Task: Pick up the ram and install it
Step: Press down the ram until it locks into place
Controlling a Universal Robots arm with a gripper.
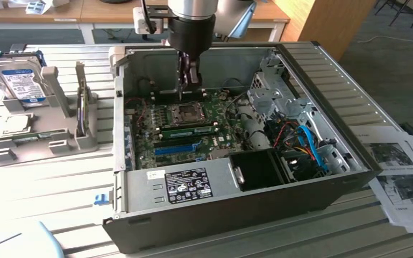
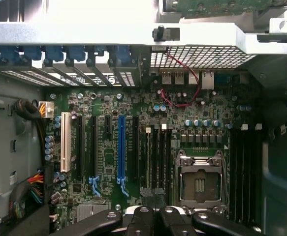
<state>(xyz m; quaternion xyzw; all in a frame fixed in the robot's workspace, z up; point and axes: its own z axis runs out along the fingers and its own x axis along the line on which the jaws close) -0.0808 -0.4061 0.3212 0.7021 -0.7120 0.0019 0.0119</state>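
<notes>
Hovering inside the open case (image 1: 321, 97), the closed gripper (image 1: 190, 80) sits above the motherboard (image 1: 185, 129).

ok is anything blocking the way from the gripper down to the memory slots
Nothing visible does. The black gripper hangs shut inside the open grey computer case, and the long dark memory slots beside the silver processor socket lie uncovered below it; the thin red wire runs clear of them.

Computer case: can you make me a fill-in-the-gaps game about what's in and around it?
The pincer is inside the computer case, and it is ____.
The hard drive stands ____ the case.
The printed papers lie at the exterior view's ____.
Missing words: shut; outside; right.
</notes>
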